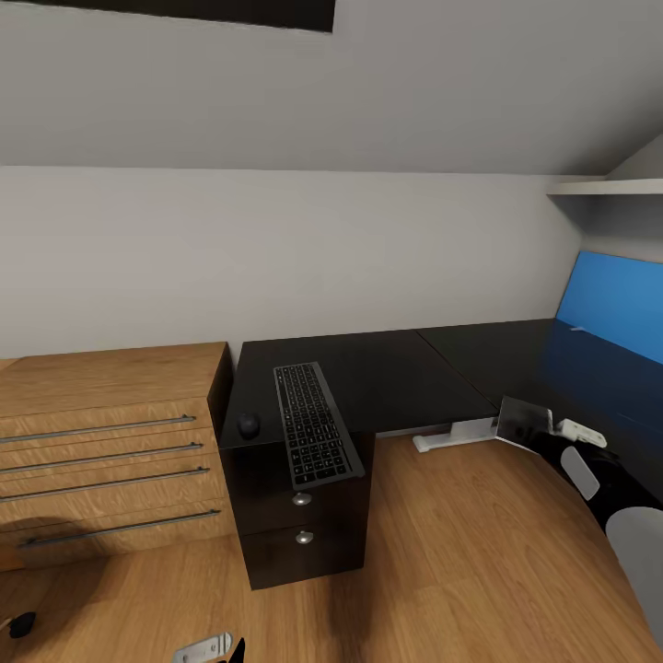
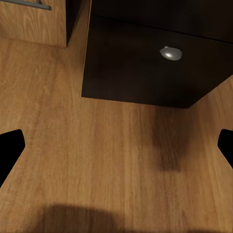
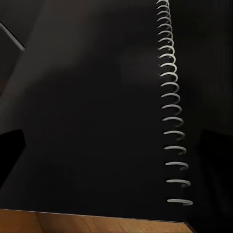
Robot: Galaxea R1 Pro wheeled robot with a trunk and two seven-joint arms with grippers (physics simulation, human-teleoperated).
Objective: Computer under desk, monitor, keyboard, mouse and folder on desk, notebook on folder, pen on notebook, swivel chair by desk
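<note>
**deskguy:** Black desk (image 1: 387, 368) top already has the keyboard (image 1: 313, 424) on it, hanging a bit past the front edge over the drawers (image 1: 299, 516), with the mouse (image 1: 249, 424) just beside it. Worried a bump knocks it off.

**simfan:** Yeah, agreed. Right gripper (image 3: 114, 141) seems to be open over the notebook (image 1: 523, 422), a dark cover with a spiral wire, near the desk's inner edge. Grip is on one edge, so I'd guess it could sag or slip out.

**deskguy:** And the left gripper (image 2: 116, 145)?

**simfan:** Spread wide, nothing in it, hanging over the wooden floor (image 2: 97, 160) by the drawers. Could clip them if the base rolls in.
</note>
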